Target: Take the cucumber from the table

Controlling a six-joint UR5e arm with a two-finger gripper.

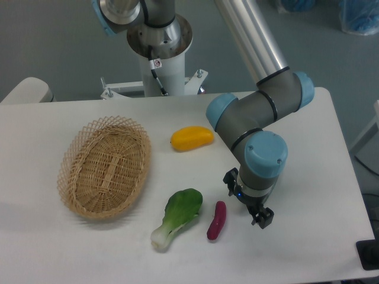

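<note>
The dark green cucumber does not show in this view; it is either hidden under the arm or out of view. My gripper (pixel 260 217) points down at the white table (pixel 314 177), just right of the slim purple eggplant (pixel 217 220). The wrist covers most of the gripper, so only the dark finger ends show below it. The jaws are open, and nothing is between them.
A light-green bok choy (pixel 178 216) lies left of the eggplant. A yellow mango-like fruit (pixel 192 138) lies behind it, near the arm's elbow. A wicker basket (pixel 106 166) stands on the left. The robot base (pixel 160 41) is at the back edge.
</note>
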